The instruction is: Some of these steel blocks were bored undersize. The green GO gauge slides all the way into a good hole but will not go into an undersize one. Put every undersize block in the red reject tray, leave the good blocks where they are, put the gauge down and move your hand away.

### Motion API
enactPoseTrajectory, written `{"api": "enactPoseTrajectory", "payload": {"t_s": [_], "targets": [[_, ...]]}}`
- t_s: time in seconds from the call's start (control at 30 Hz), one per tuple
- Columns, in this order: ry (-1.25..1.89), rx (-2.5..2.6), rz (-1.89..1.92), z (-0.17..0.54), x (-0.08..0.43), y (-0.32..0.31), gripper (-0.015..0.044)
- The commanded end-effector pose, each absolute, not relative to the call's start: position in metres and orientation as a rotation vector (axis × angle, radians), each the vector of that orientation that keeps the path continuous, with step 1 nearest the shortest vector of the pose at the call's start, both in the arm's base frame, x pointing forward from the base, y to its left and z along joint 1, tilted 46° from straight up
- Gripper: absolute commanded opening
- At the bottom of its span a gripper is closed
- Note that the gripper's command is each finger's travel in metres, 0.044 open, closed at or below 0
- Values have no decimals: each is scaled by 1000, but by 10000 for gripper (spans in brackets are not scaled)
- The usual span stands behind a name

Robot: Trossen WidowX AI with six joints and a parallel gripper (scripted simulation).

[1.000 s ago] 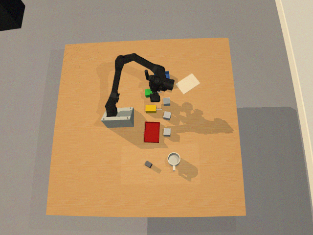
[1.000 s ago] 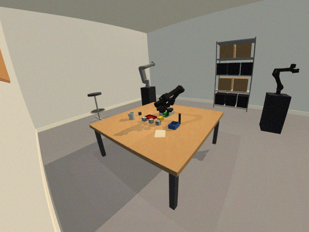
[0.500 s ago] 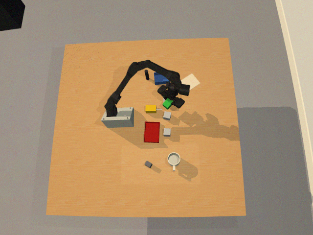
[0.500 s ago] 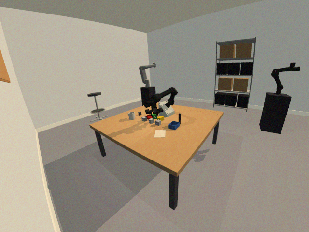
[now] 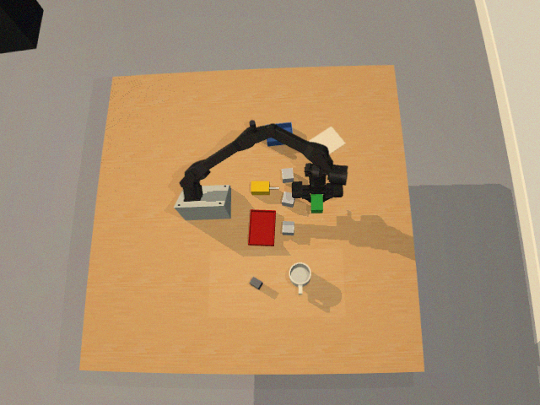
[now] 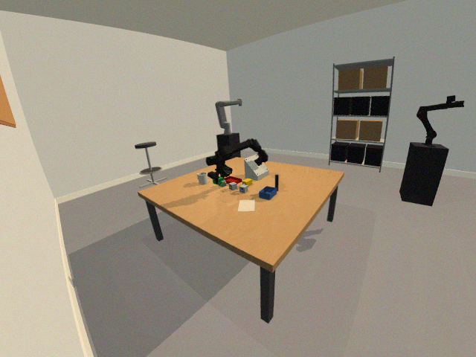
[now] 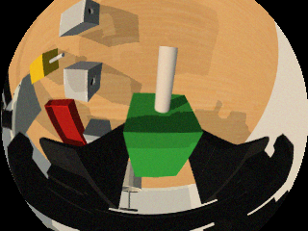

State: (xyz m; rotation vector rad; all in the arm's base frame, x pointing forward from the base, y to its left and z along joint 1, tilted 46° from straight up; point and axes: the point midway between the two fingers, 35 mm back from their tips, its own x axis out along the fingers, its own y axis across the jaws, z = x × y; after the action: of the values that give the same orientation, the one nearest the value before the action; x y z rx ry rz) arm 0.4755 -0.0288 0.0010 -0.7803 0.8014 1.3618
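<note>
The wooden bench (image 5: 174,305) (image 6: 238,215) is filling mid-frame in the overhead view, carrying the red tray (image 5: 261,228) (image 6: 233,179) (image 7: 65,121) near center. Right of center, the jaws (image 5: 316,191) (image 6: 218,177) are standing about half open, clamping the green gauge (image 5: 316,203) (image 6: 218,180) (image 7: 163,140).
</note>
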Motion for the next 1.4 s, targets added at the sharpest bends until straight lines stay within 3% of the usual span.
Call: {"api": "enactPoseTrajectory", "payload": {"t_s": [0.0, 1.37], "targets": [[765, -851, 1375, -4, 482, -37, 0], [760, -846, 1377, -54, 487, 15, 0]]}}
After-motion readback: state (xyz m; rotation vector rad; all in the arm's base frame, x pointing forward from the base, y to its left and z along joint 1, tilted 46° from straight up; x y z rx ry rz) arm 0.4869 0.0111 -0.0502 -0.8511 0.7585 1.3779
